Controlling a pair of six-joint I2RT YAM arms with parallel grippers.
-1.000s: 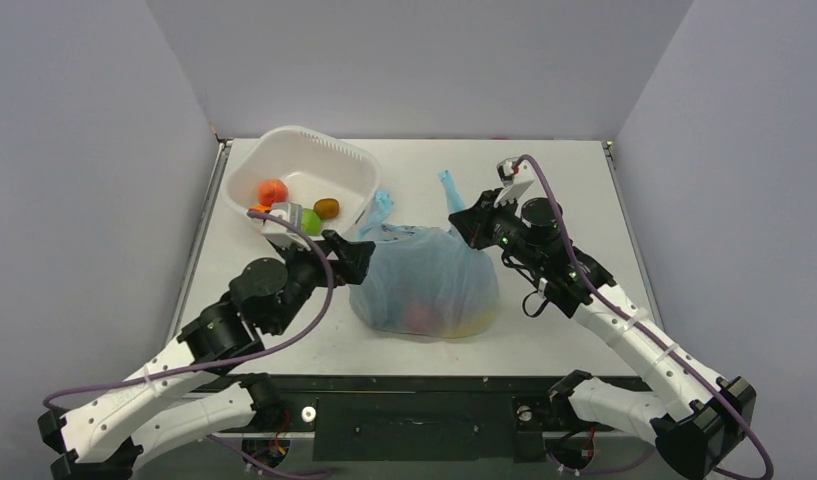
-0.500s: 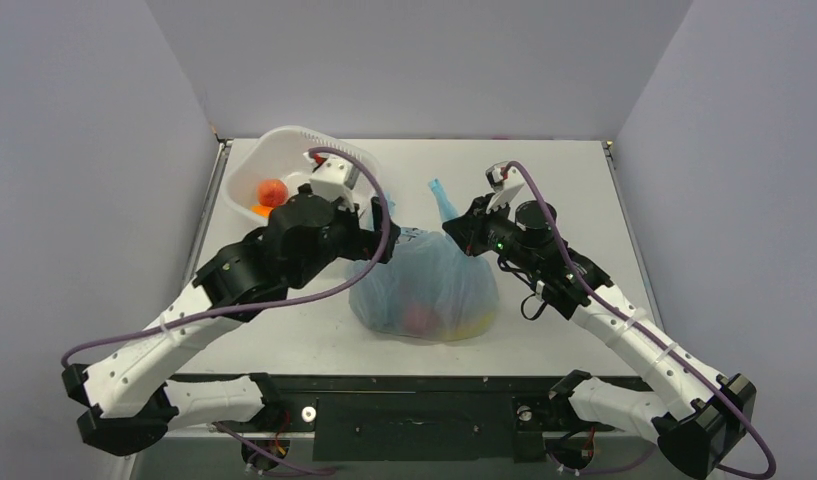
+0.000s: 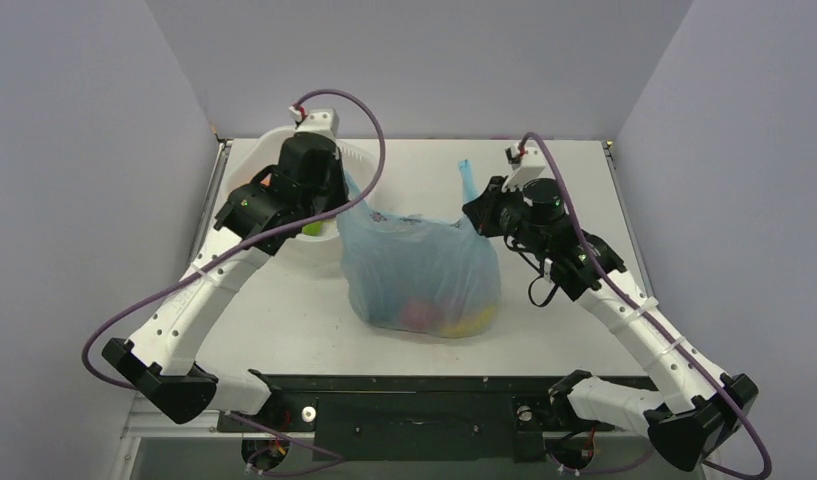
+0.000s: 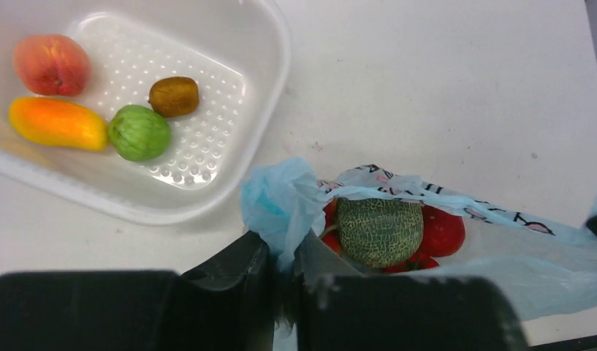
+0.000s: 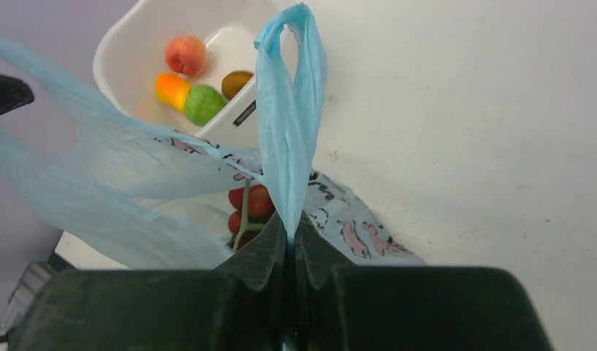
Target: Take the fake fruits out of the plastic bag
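Note:
The light-blue plastic bag stands mid-table, its mouth stretched between both arms. My left gripper is shut on the bag's left handle. In the left wrist view this gripper pinches the film just beside the opening. Inside lie a dark green netted gourd and a red fruit. My right gripper is shut on the right handle, which rises above the jaws of the gripper. A bunch of red balls shows in the mouth. A yellow piece glows through the film.
A white tub sits at the back left, partly under my left arm in the top view. It holds a peach-red fruit, an orange-yellow piece, a lime-green piece and a brown oval. Grey walls close three sides.
My left arm swung up and back over the tub, and its gripper shut on the bag's left handle and pulled it taut. The right gripper drew its handle slightly back and right.

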